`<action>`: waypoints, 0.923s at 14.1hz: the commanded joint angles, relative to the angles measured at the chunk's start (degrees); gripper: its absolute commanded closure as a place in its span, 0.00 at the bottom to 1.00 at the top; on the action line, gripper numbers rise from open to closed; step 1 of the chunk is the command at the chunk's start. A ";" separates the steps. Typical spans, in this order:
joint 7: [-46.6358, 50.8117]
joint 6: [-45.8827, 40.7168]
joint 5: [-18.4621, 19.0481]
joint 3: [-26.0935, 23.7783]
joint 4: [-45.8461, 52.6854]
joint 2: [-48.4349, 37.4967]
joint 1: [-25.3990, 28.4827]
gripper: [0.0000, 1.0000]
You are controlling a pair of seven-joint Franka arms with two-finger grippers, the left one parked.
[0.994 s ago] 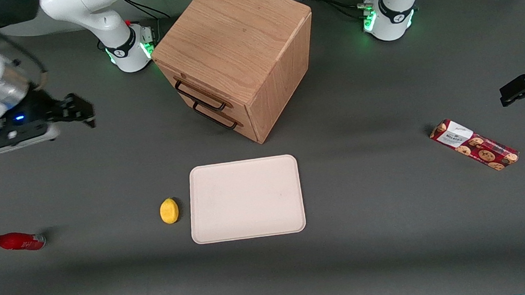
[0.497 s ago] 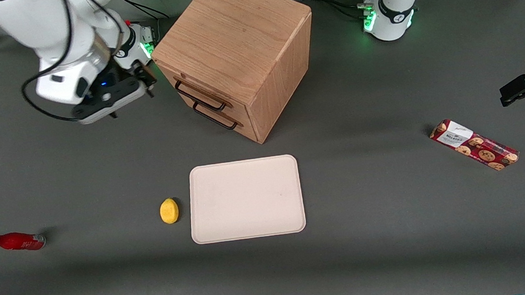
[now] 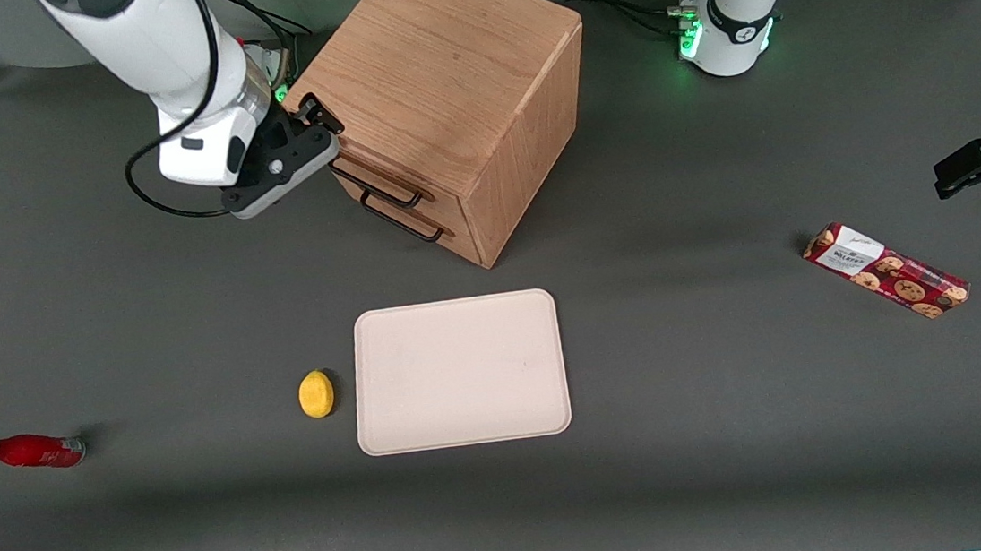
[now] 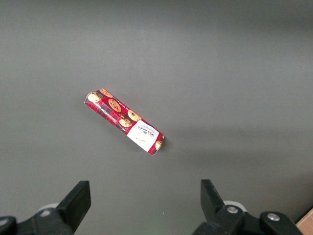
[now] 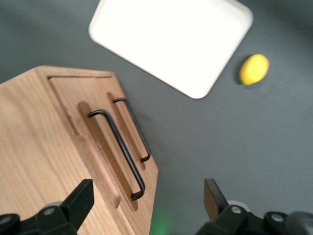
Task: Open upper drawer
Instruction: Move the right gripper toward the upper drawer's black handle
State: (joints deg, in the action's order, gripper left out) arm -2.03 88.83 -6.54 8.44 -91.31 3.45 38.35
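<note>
The grey table point(image 3: 725, 469) carries every object in the scene. The wooden cabinet point(image 3: 444, 73), cube-shaped and of light oak, stands on the table farther from the front camera than the tray, turned so that one vertical edge faces that camera and its drawer face points toward the working arm's end of the table.

The tray point(image 3: 460, 371), a pale rounded rectangle, lies flat, nearer the front camera than the cabinet and well apart from it.

The upper drawer point(image 3: 358, 164) is the topmost of the two drawers in the cabinet face; it sits flush with the face, closed, above the lower drawer point(image 3: 404, 222). In the right wrist view both thin black bar handles run parallel across the fronts, that of the upper drawer point(image 5: 119, 149) lying closer to the cabinet's top.

The gripper point(image 3: 321, 121) hangs just in front of the drawer face, close to the cabinet's top edge and beside the end of the upper handle that lies farther from the front camera. Its fingers point(image 5: 78, 199) are spread apart with nothing between them; contact with the handle cannot be told.

The cookie packet point(image 3: 885, 270) lies toward the parked arm's end. The red bottle point(image 3: 29, 450) lies on its side toward the working arm's end. The lemon point(image 3: 316, 393) rests just beside the tray.
</note>
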 commanded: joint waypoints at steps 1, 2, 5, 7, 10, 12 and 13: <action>-5.35 -0.33 -6.44 3.77 -1.94 1.29 0.23 0.00; -6.48 -0.24 -8.21 4.30 -2.73 1.64 0.23 0.00; -7.37 0.02 -8.58 4.39 -4.22 3.23 0.32 0.00; -8.86 1.07 -9.89 4.30 -6.51 3.67 0.32 0.00; -9.57 3.10 -11.65 4.30 -8.80 4.81 0.58 0.00; -9.66 3.19 -11.65 4.30 -9.06 5.86 0.93 0.00; -9.66 3.36 -11.57 4.22 -9.24 6.30 1.02 0.00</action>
State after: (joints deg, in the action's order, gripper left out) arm -10.30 91.39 -16.72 12.21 -100.22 9.45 38.71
